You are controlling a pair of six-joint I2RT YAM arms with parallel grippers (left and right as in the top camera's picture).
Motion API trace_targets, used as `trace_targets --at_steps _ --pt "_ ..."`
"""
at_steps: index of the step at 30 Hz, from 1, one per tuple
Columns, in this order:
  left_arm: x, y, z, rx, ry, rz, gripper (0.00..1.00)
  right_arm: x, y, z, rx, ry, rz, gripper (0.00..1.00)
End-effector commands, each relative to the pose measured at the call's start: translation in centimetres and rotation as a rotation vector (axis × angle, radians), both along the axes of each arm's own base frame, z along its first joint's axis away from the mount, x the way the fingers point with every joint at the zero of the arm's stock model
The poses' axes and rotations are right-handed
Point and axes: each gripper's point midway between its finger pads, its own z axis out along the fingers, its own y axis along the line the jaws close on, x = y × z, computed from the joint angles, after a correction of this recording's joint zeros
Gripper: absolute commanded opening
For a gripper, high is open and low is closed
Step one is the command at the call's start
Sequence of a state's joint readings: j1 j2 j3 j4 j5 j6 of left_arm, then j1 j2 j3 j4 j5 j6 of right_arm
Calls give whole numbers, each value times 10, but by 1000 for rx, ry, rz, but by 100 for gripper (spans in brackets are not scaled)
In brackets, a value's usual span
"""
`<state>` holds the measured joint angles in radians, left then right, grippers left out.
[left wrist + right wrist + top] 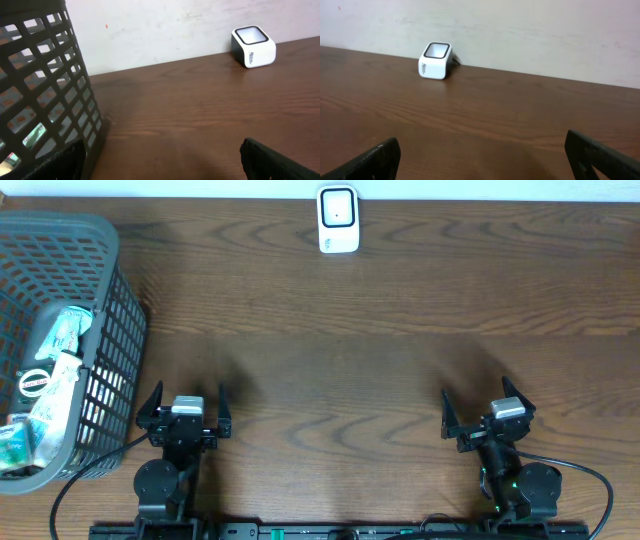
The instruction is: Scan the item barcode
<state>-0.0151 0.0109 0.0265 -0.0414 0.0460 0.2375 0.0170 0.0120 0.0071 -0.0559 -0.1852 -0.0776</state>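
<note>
Inspection from the remote station, task not yet started.

The left gripper [189, 391] sat raised at the near edge of the table [340, 360], fingers spread wide and holding nothing. The right gripper [478, 396] sat likewise at the near right, fingers wide apart and empty. I judged both to be in a parked stance, well back from the work.

The goods to be scanned lay inside the dark mesh basket [60, 222] at the far left of the table, just beside the left gripper. I could make out several packets [55, 370] heaped together in it; no barcode was legible from any view.

The white scanner [338, 220] stood at the far edge, centre, its window facing up. I judged it was placed there so either arm could present an item above it.

Finding: the first step called for the left arm to reach into the basket, being the nearer.
</note>
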Motion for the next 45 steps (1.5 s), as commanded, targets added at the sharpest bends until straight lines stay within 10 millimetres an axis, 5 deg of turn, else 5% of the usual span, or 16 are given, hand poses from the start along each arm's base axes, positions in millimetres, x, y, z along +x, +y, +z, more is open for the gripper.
trace_targets --at_steps 1,16,31,45 --pt "0 1 -15 14 40 3 97 0 -2 -1 5 2 -9 99" --pt "-1 -1 -10 -93 30 6 98 0 -2 -1 5 2 -9 99" --pt "2 -18 77 -181 -25 -86 98 0 -2 -1 5 2 -9 99" --pt "53 -51 155 -287 102 -250 98 0 -2 -1 5 2 -9 99"
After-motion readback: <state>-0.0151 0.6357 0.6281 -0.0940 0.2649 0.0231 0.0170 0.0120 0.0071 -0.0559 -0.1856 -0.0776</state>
